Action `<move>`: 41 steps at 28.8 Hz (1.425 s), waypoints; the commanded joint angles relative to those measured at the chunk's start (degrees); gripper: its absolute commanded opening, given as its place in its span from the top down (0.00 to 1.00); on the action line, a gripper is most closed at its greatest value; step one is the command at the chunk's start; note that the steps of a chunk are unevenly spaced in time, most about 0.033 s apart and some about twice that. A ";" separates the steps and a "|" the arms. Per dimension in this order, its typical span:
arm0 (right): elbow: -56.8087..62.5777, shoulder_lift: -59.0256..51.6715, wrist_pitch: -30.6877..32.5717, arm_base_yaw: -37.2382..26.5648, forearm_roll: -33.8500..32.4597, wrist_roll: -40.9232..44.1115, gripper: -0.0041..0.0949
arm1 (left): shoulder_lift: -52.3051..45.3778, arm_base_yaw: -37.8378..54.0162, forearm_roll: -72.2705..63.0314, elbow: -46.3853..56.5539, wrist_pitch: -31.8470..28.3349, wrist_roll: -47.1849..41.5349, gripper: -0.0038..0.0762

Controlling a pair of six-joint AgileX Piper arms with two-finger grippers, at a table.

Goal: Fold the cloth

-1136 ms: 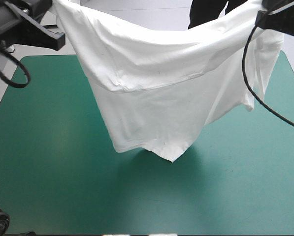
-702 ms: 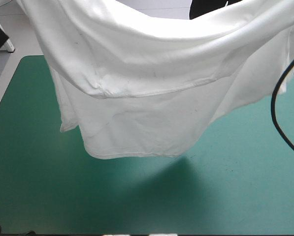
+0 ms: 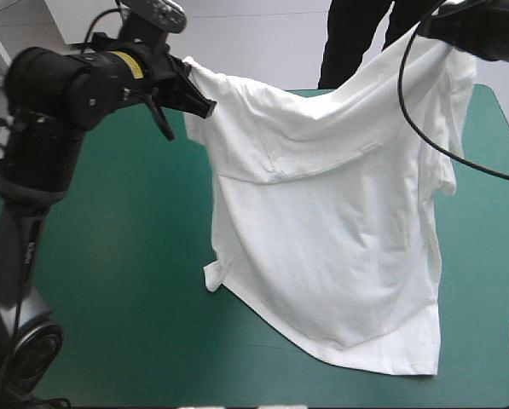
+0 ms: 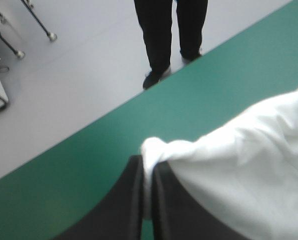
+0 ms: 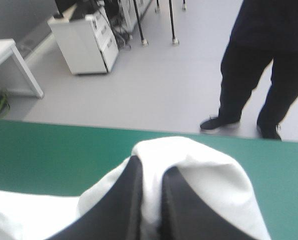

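One T-shirt (image 3: 322,239) aloft | left gripper (image 4: 148,167), right gripper (image 5: 149,170) pinching | tips cloth-covered

This looks like a robotics lab or test room, not a home. A work table with a teal-green cover (image 3: 109,298) stands on a bare, pale grey floor (image 5: 153,90). A jointed black robot arm (image 3: 58,94) reaches over it, its left gripper (image 3: 201,106) pinching a white T-shirt (image 3: 322,239). Beyond the table are a white drawer cabinet (image 5: 86,42), tangled cables (image 5: 120,27) beside it, and a plain white desk (image 5: 9,55).

Black left arm (image 3: 62,85), yellow-banded, ends in black pincer (image 4: 148,166).
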 commanded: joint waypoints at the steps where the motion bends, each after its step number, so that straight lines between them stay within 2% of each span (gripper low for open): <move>1: 6.91 1.37 -0.20 -0.48 -1.13 -0.01 0.98 | 1.72 -0.02 2.84 2.77 -1.13 -1.23 0.98; 3: 10.78 4.51 -1.41 -0.48 -1.40 -0.01 0.98 | 6.12 -0.02 5.44 3.46 -2.64 -1.62 0.98; 10: 11.35 14.00 -4.66 -0.48 -1.85 -1.07 0.98 | 14.58 5.64 5.90 3.46 -10.42 -7.18 0.98; 16: 11.35 20.98 -8.61 -0.48 -3.09 -2.53 0.97 | 21.00 11.37 1.99 3.35 -15.65 -7.18 0.98; 23: 11.25 28.99 -10.49 -0.48 -3.19 -2.67 0.98 | 27.17 13.47 1.96 3.35 -22.68 -6.92 0.98; 30: 11.25 32.39 -14.44 -0.48 -3.53 -2.67 0.96 | 32.02 14.00 1.68 3.35 -33.53 -6.94 0.98; 33: 11.25 32.39 -14.56 -0.48 -4.09 -4.18 0.91 | 33.05 14.00 1.58 3.35 -35.12 -6.94 0.98; 36: 11.25 32.39 -12.62 -0.48 -4.81 -6.14 0.79 | 33.28 14.00 0.42 3.35 -34.33 -6.94 0.95; 41: 11.25 32.39 -8.53 -0.48 -4.69 -4.76 0.58 | 32.29 14.25 -2.18 3.23 -31.13 -6.66 0.72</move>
